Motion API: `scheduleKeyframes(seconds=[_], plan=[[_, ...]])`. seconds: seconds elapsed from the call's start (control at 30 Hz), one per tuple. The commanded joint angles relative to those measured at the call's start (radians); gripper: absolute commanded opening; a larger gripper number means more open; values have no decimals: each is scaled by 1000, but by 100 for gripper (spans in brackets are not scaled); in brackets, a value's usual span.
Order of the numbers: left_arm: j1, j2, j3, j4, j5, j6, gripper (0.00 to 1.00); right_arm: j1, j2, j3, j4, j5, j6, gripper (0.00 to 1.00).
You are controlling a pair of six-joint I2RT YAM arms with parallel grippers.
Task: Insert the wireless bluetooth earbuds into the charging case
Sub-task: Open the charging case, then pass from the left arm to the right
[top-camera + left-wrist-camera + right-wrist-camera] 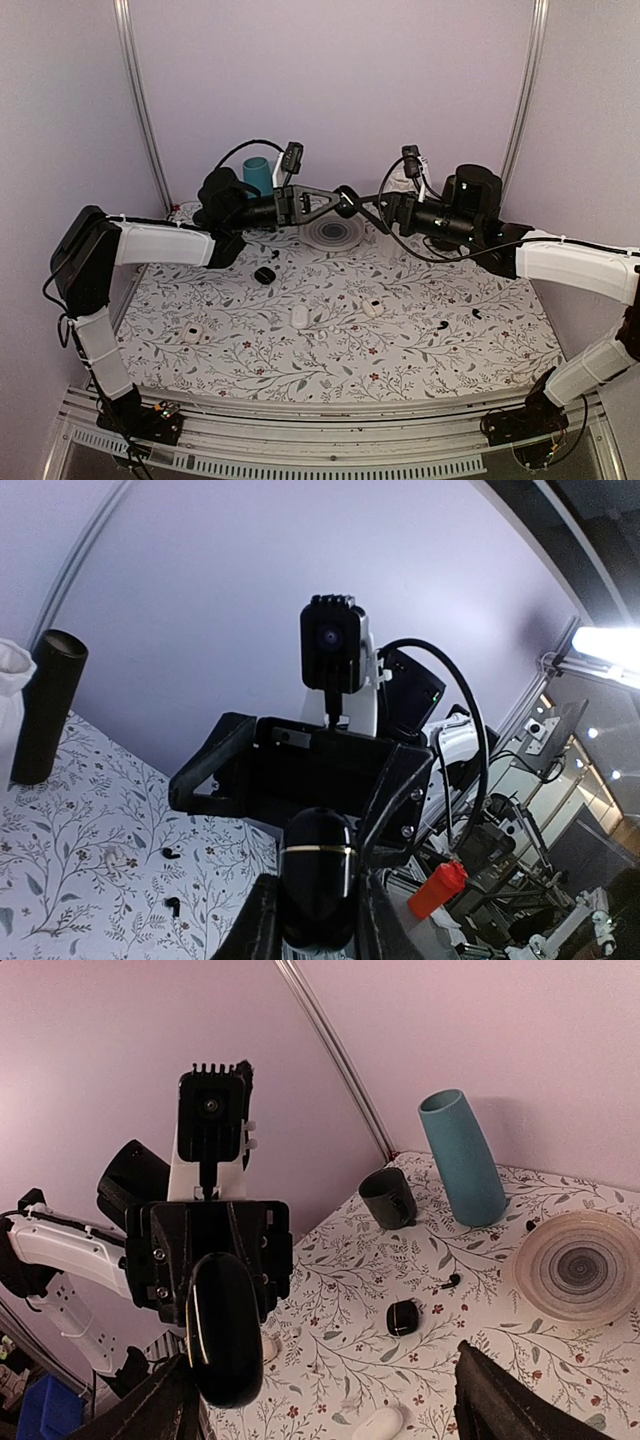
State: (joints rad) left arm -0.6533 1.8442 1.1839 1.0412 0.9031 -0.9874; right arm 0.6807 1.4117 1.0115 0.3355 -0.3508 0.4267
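My left gripper (340,200) is shut on a glossy black charging case (349,203) with a gold seam, held in the air above the table's back middle. In the left wrist view the closed case (318,855) stands between my fingers (318,915). My right gripper (374,212) faces it, open wide. In the right wrist view the case (222,1328) sits just inside the right gripper's (320,1415) left finger. Two black earbuds (441,325) (476,313) lie on the cloth at the right; they also show in the left wrist view (170,853) (172,905). Another black earbud (452,1281) lies near the plate.
A second black case (264,275) and three white cases (193,333) (299,316) (372,307) lie on the floral cloth. A ribbed plate (333,233) sits under the grippers. A teal vase (257,175) and a dark cup (388,1197) stand at the back left.
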Motion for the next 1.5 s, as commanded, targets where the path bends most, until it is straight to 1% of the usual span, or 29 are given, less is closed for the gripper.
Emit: scheduleKeyframes(seconds=[0.0, 0.43, 0.87, 0.97, 1.1, 1.3, 1.47], plan=[[4, -33, -1, 12, 19, 18, 0, -30, 20, 8, -59, 52, 21, 88], [4, -49, -23, 14, 11, 13, 0, -53, 21, 20, -90, 51, 51, 88], [11, -45, -30, 25, 13, 9, 0, -59, 8, 17, -107, 53, 47, 88], [11, -48, -35, 28, 9, 14, 0, -59, 12, 23, -106, 28, 46, 88], [11, -56, -49, 5, -13, 49, 0, -58, 17, 40, -99, -51, 49, 88], [10, -41, -36, 12, -13, 53, 0, -58, 20, 25, -48, -147, 111, 87], [9, -35, -25, 10, -7, 49, 0, -58, 43, 28, -25, -175, 143, 78]])
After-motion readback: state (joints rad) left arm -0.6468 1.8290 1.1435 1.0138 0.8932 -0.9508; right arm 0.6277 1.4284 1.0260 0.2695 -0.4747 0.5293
